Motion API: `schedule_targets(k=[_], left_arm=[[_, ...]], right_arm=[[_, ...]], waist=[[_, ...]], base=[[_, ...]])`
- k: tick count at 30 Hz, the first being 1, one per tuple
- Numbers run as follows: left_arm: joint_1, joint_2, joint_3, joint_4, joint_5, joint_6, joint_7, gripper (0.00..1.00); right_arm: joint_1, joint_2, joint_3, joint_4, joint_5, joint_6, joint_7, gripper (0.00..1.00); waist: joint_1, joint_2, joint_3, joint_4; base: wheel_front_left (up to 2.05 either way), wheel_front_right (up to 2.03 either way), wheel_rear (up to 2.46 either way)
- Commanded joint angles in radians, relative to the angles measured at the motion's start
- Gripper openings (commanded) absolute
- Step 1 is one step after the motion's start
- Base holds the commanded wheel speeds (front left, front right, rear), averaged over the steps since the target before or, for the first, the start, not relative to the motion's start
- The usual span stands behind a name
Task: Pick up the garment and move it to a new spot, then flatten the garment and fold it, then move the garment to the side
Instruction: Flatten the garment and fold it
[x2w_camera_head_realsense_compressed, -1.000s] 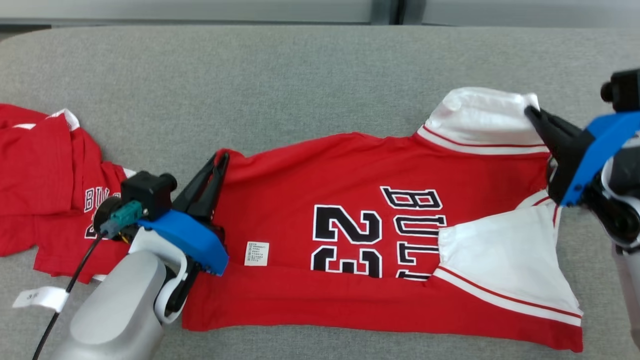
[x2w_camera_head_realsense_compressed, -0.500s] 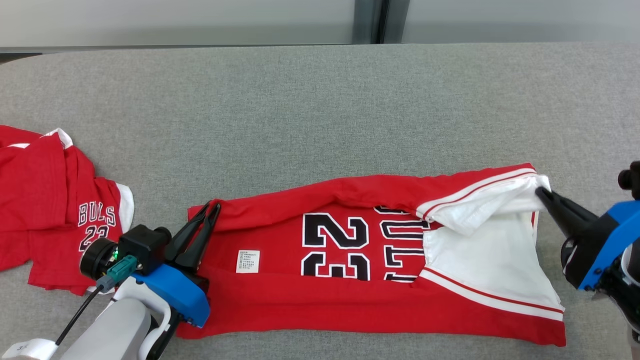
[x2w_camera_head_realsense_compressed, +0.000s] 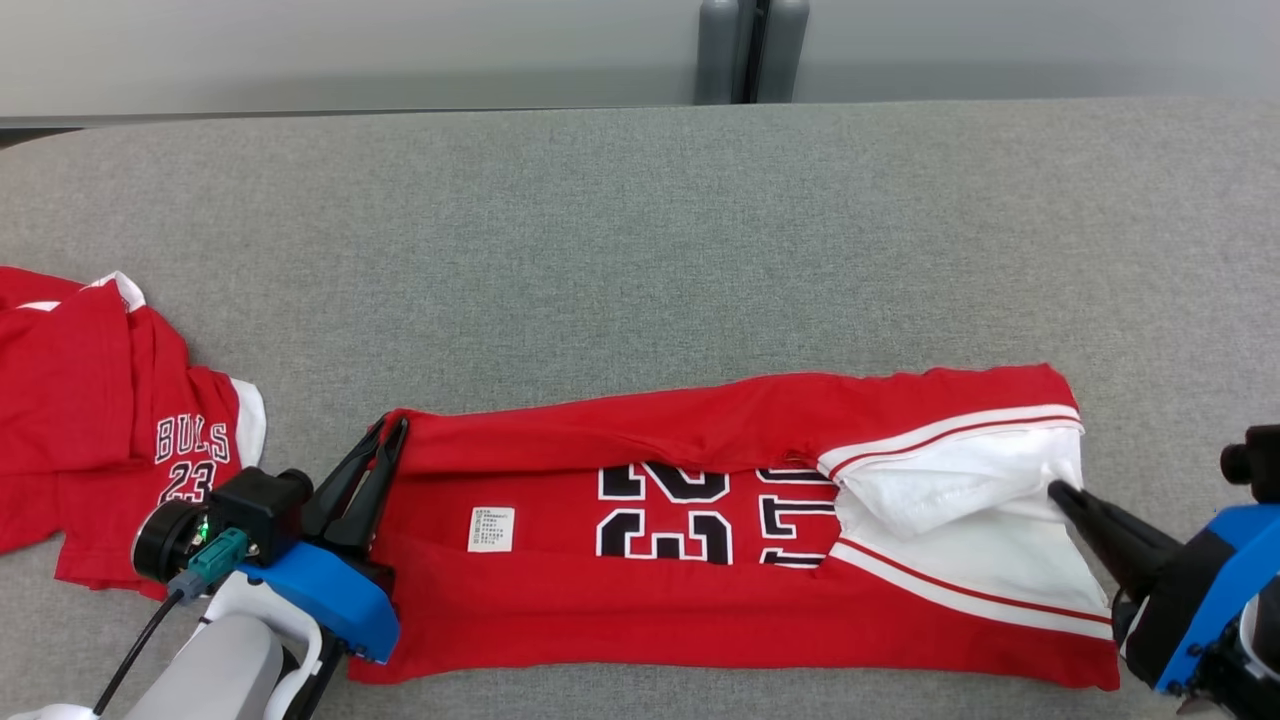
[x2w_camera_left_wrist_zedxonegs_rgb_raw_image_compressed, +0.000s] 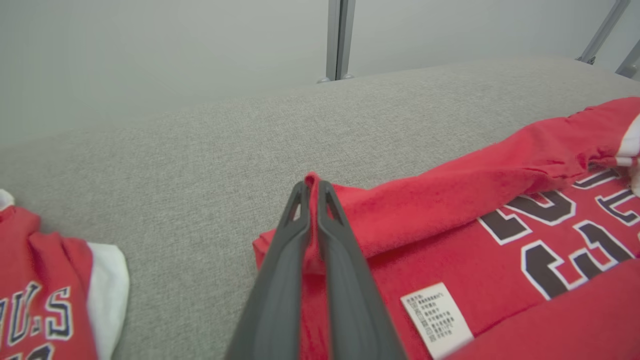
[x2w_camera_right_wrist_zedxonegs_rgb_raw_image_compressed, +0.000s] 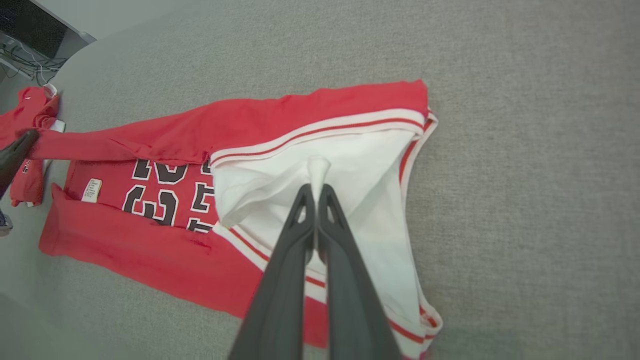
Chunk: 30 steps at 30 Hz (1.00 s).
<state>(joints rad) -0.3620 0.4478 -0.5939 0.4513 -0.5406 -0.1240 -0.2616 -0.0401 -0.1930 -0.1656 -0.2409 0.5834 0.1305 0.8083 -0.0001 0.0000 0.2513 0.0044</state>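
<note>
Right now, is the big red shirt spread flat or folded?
Partly folded: on the big red shirt, the far edge is turned over the black numbers and the near edge folded in.

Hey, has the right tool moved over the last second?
Yes. The right tool, shut on the jersey, has drawn its far edge toward the robot, over the printed number, nearer the care label.

Cut off at the left edge of the head view: second red shirt (x2w_camera_head_realsense_compressed: 90, 400). Half buried under a folded red flap of the garment (x2w_camera_head_realsense_compressed: 650, 620) at centre: black number and lettering (x2w_camera_head_realsense_compressed: 665, 520). Too small to read: print on the care label (x2w_camera_head_realsense_compressed: 491, 528). Cropped by the lower right corner: body of the right gripper (x2w_camera_head_realsense_compressed: 1057, 491). Cropped by the bottom edge, lower left: forearm (x2w_camera_head_realsense_compressed: 220, 670) behind the left gripper (x2w_camera_head_realsense_compressed: 392, 427).
</note>
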Motion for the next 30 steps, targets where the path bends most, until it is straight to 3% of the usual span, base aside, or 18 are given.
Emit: schedule_targets(k=[1,9,10,11,12,13,19,30], left_arm=[[0.014,-0.004,0.014,0.004,0.007,-0.005,-0.004,0.0],[0.057,-0.035,0.07,0.015,0.011,-0.007,-0.004,0.0],[0.064,-0.04,0.08,0.015,0.01,-0.007,-0.004,0.08],[0.071,-0.046,0.09,0.016,0.007,-0.007,-0.004,0.41],[0.078,-0.053,0.101,0.017,0.005,-0.007,-0.004,0.66],[0.083,-0.059,0.113,0.019,0.005,-0.007,-0.004,1.0],[0.127,-0.122,0.224,-0.004,-0.014,0.009,-0.004,1.0],[0.223,-0.243,0.452,-0.101,0.034,0.026,-0.004,1.0]], right_arm=[[0.026,0.012,-0.004,-0.017,0.006,0.0,0.013,0.0],[0.1,0.034,-0.015,-0.042,0.004,0.0,0.09,0.0],[0.111,0.035,-0.013,-0.043,0.004,0.0,0.106,0.0],[0.118,0.037,-0.011,-0.048,0.004,0.0,0.117,0.42],[0.126,0.043,-0.011,-0.051,0.002,0.0,0.128,1.0],[0.132,0.046,-0.012,-0.055,-0.001,0.0,0.132,1.0],[0.134,0.064,-0.027,-0.072,-0.037,0.0,0.078,1.0],[0.079,0.133,-0.138,0.039,-0.285,0.0,-0.242,1.0]], waist=[[0.0001,0.0,-0.002,-0.002],[0.0001,0.0,-0.012,-0.011],[0.0001,0.0,-0.014,-0.011],[0.0001,0.0,-0.017,-0.011],[0.0001,0.0,-0.019,-0.011],[0.0001,0.0,-0.021,-0.01],[0.0001,0.0,-0.041,-0.005],[0.0001,0.0,-0.108,0.018]], base=[[0.0,0.0,0.0],[0.0,0.0,0.0],[0.0,0.0,0.0],[0.0,0.0,0.0],[0.0,0.0,0.0],[0.0,0.0,0.0],[0.0,0.0,0.0],[0.0,0.0,0.0]])
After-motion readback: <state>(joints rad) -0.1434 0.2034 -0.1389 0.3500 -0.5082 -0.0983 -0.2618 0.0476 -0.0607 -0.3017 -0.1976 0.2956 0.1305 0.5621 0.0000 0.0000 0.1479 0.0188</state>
